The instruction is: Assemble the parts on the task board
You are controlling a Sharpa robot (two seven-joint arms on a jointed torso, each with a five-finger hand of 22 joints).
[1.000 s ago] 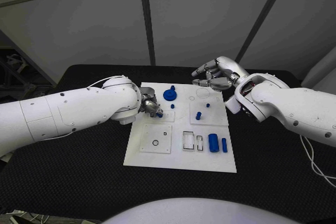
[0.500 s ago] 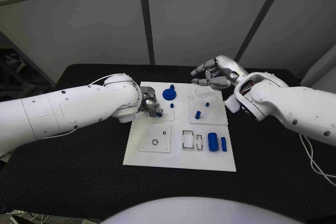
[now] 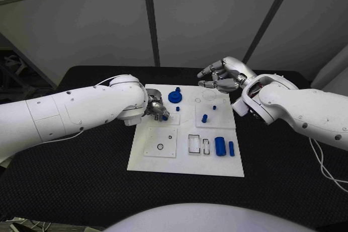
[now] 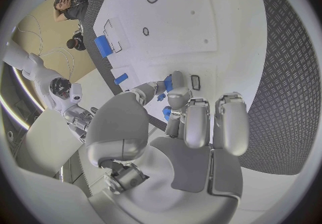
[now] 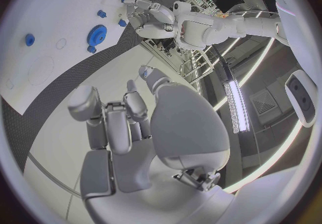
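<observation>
The left robot hand (image 3: 156, 109) pinched a small blue peg (image 3: 164, 118) over the task board's (image 3: 185, 164) left edge; its axis was unclear. The right robot hand (image 3: 223, 77) hovered beyond the board, fingers curled, holding nothing.

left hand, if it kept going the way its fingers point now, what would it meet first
Probably the small blue peg at its fingertips, on the white task board; the silver left hand seems to touch or pinch it already, though contact is unclear. Further along that line stands another small blue peg.

Matt white task board (image 3: 149, 161), glossy blue plastic parts (image 3: 221, 146), textured black table (image 3: 72, 176).
</observation>
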